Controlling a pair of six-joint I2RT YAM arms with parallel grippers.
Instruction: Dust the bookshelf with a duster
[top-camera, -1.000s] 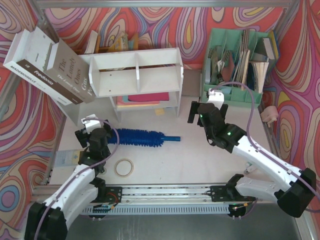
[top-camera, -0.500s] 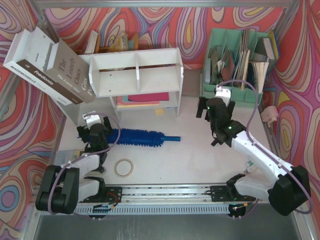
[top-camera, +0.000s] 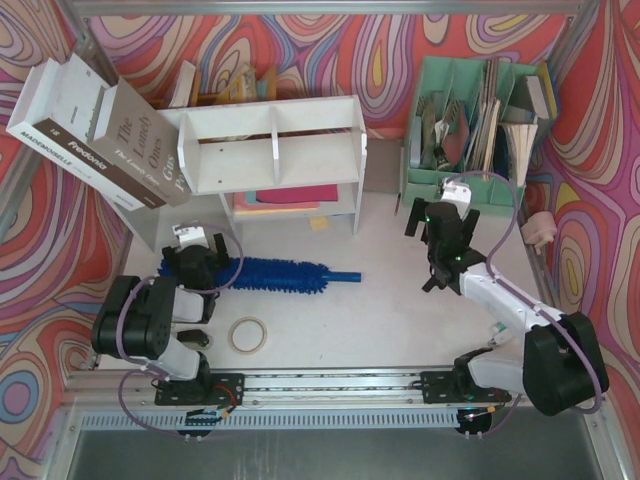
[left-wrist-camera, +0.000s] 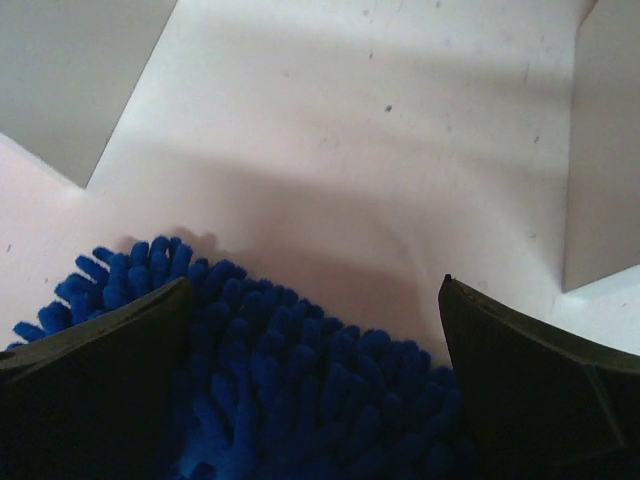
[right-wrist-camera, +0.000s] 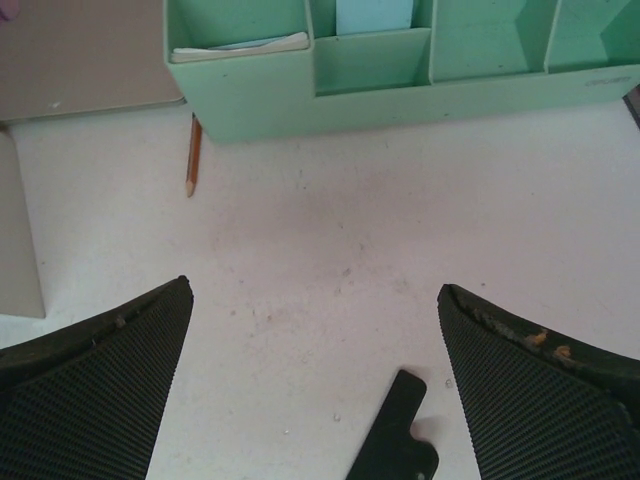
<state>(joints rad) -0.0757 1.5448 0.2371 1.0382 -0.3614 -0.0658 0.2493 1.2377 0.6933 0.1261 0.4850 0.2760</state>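
The blue fluffy duster (top-camera: 270, 273) lies flat on the white table in front of the bookshelf (top-camera: 275, 140), its thin handle (top-camera: 340, 276) pointing right. My left gripper (top-camera: 190, 252) is open, low over the duster's left brush end; the shaggy bristles (left-wrist-camera: 300, 390) fill the gap between its fingers in the left wrist view. My right gripper (top-camera: 437, 215) is open and empty above bare table, facing the mint-green file organizer (right-wrist-camera: 400, 80). The white bookshelf has two upper compartments and coloured sheets on its lower shelf.
A tape roll (top-camera: 248, 334) lies near the front edge. Three large books (top-camera: 100, 135) lean at the back left. The mint-green organizer (top-camera: 480, 130) stands at the back right, a pencil (right-wrist-camera: 193, 155) on the table beside it. A small black piece (right-wrist-camera: 395, 440) lies under the right gripper.
Both arms have folded back towards their bases. The left gripper has moved down and back over the duster's left end. The right gripper has shifted right, towards the organizer. The duster has not moved.
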